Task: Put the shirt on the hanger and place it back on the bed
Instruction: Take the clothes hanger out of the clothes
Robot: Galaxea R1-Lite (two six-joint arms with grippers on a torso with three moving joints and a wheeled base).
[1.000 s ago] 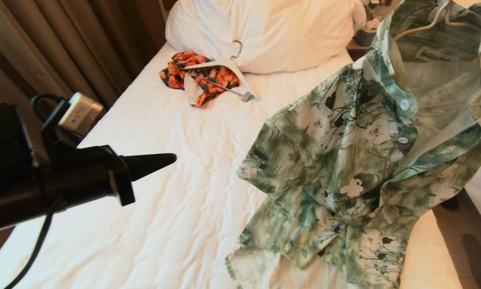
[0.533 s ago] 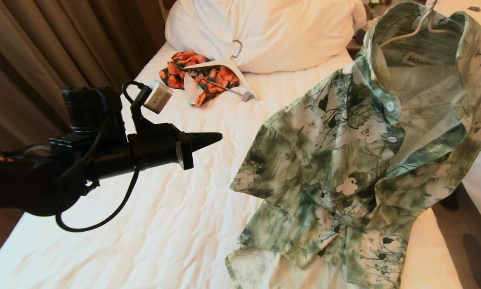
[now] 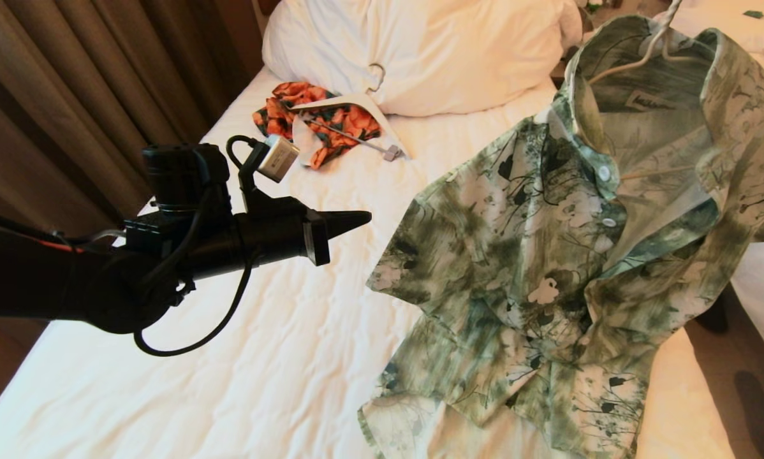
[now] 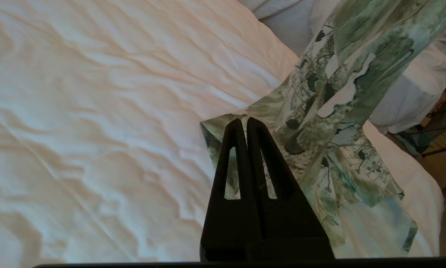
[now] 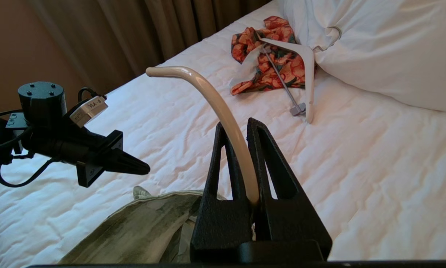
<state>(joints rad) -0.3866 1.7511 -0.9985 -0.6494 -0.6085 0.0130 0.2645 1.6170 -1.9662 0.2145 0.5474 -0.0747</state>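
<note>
Nearest, at about 5 o'clock in the head view: the lower hem of the shirt [image 3: 548,268], green and white with a flower print, crumpled on the bed [image 3: 280,357]. Rest of the shirt lifted off the white sheet, hanging open-fronted, collar up at 1 o'clock.

At 9 o'clock, above the sheet and apart from the shirt's sleeve: left end effector [image 3: 356,221], dark tapered fingers [image 4: 245,156] pressed together, clenched on nothing, tip aimed toward the shirt.

Inside the collar at 1 o'clock: the hanger [image 3: 637,54], thin and cream-coloured, its shoulders under the fabric, hook rising past the top edge of the head view. In the right wrist view, right end effector [image 5: 241,130] clamped on the hanger's slim curved hook [image 5: 223,111], shirt collar bunched just below the fingers.

Farther back, at 11 o'clock: small orange-and-black garment [image 3: 305,115] with a broad white hanger [image 3: 356,111] lying across it, flat on the sheet. Beyond these, at 12 o'clock: big white pillow [image 3: 420,51]. Brown curtains [image 3: 88,89] along the bed's left side.
</note>
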